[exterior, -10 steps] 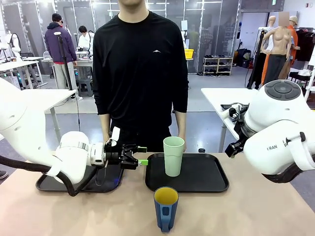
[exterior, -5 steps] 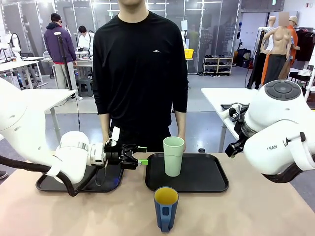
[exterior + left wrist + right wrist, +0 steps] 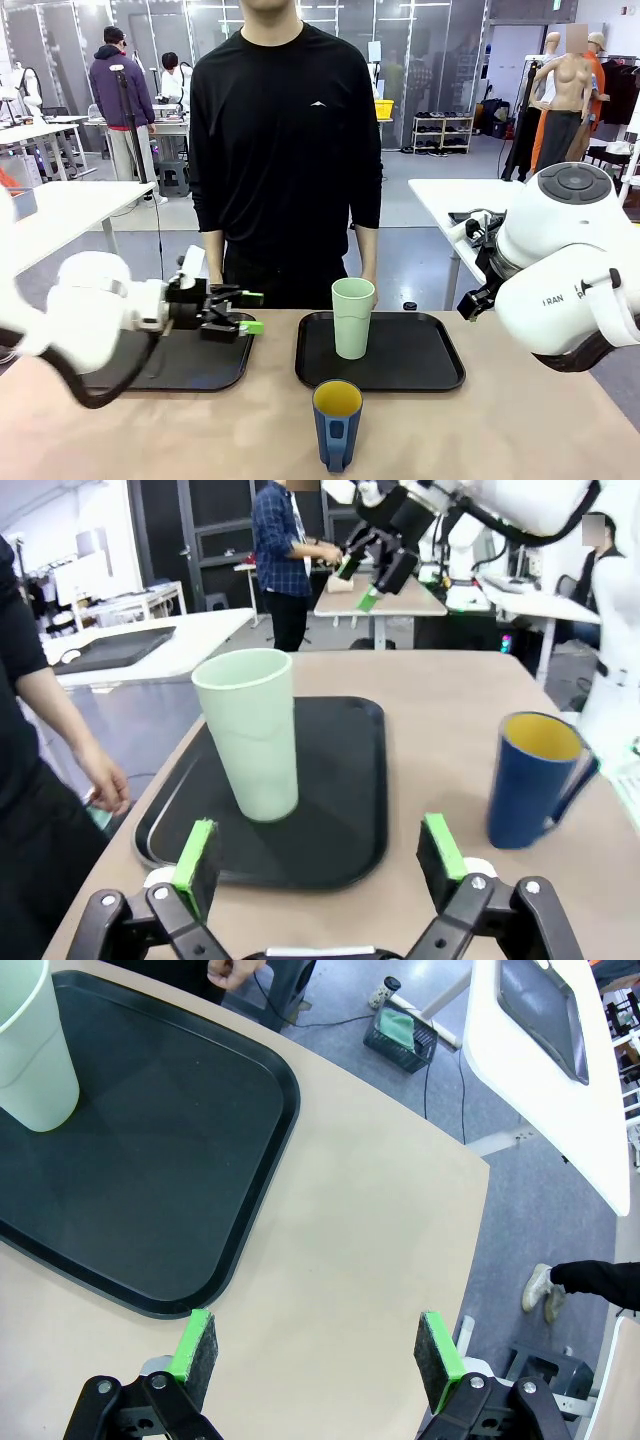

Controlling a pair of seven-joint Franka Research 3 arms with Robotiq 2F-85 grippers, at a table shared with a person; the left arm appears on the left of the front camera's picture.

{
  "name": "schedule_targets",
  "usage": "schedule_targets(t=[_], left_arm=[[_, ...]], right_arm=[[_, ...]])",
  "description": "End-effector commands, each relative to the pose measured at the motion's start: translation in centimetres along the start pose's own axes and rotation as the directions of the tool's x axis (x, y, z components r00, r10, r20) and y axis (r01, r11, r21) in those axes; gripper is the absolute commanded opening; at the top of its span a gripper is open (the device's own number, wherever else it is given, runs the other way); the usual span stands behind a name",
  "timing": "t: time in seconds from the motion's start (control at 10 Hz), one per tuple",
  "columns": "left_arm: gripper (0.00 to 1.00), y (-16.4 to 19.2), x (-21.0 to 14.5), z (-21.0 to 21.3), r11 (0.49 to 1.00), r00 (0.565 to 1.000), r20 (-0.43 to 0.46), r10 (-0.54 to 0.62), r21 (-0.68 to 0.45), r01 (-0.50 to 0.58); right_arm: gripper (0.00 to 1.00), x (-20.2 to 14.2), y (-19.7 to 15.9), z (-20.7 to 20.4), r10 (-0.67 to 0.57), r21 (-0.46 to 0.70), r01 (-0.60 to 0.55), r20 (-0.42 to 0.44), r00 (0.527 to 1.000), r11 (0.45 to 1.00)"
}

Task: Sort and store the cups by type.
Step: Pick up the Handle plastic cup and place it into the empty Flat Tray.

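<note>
On the right-hand black tray, toward its left half: pale mint tumbler, upright, mouth up, long axis vertical. Looks light, stiff and smooth, likely slippery; best pinched gently across the wall near mid-height. Just in front of that tray, on the bare table: dark blue mug, upright too, handle turned toward the robot. Probably heavier and rigid; take across the body, clear of the handle. Left end effector spread wide, empty, above the left tray. Right end effector equally wide, empty, over the table.
</note>
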State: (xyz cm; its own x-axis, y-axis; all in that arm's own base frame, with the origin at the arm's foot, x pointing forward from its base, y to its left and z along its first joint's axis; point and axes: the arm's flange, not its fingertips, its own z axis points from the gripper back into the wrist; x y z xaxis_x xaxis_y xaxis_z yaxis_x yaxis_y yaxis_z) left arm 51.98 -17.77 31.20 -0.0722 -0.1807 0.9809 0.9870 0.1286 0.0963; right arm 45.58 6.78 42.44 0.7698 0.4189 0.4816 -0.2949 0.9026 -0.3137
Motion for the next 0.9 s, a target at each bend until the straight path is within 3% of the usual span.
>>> schedule_targets(t=[0.0, 0.2, 0.4, 0.5, 0.6, 0.8], left_arm=[[1.0, -2.8, 1.7, 4.2, 0.999, 0.999, -0.02, 0.024, -0.04, -0.025], [1.0, -4.7, 1.1, 8.5, 0.999, 0.999, -0.001, 0.038, -0.029, -0.038], [1.0, -6.4, -0.6, 13.2, 0.999, 0.994, 0.103, 0.023, 0.042, -0.028], [1.0, -6.9, -2.0, 15.2, 0.995, 0.994, 0.109, 0.02, 0.093, -0.03], [1.0, -7.8, -2.7, 17.0, 0.991, 0.999, 0.034, 0.042, 0.124, -0.046], [1.0, -9.7, -1.9, 19.9, 0.973, 0.998, -0.027, 0.06, 0.227, -0.052]], right_arm=[[1.0, 0.0, 0.0, -0.1, 0.001, -0.003, -0.001, 0.0, 1.0, 1.0], [1.0, 0.0, 0.0, -0.1, 0.001, -0.003, -0.001, 0.0, 1.0, 1.0], [1.0, 0.0, 0.0, -0.1, 0.001, -0.003, -0.001, 0.0, 1.0, 1.0], [1.0, 0.0, 0.0, -0.1, 0.001, -0.003, -0.001, 0.0, 1.0, 1.0], [1.0, 0.0, 0.0, -0.1, 0.001, -0.003, -0.001, 0.0, 1.0, 1.0], [1.0, 0.0, 0.0, -0.1, 0.001, -0.003, -0.001, 0.0, 1.0, 1.0]])
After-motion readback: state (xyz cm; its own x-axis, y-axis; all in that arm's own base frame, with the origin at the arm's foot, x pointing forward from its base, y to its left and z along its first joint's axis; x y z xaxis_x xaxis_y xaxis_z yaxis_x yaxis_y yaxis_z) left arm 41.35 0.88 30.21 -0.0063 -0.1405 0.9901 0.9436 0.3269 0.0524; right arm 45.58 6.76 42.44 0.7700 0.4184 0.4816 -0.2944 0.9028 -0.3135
